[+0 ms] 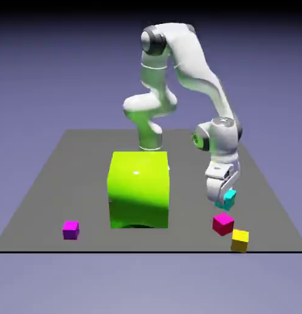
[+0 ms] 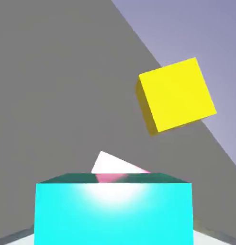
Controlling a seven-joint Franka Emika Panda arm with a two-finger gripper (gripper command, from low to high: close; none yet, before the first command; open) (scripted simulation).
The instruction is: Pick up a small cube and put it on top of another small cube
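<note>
Here's the arm [image 1: 193, 58] arching over toward the exterior view's right and reaching down to the near right of the bench [image 1: 86, 178], its end effector [image 1: 222, 199] closed on the small cyan cube [image 2: 113, 215], which fills the hand view between the finger tips! Just beyond, on the near side, sits a magenta cube [image 1: 223, 224], then the yellow cube [image 1: 239, 241] right up at the near edge, so room is tight there, while bare bench opens between this group and the big lime-green block [image 1: 139, 190], with a purple cube [image 1: 70, 230] out at the near left.
</note>
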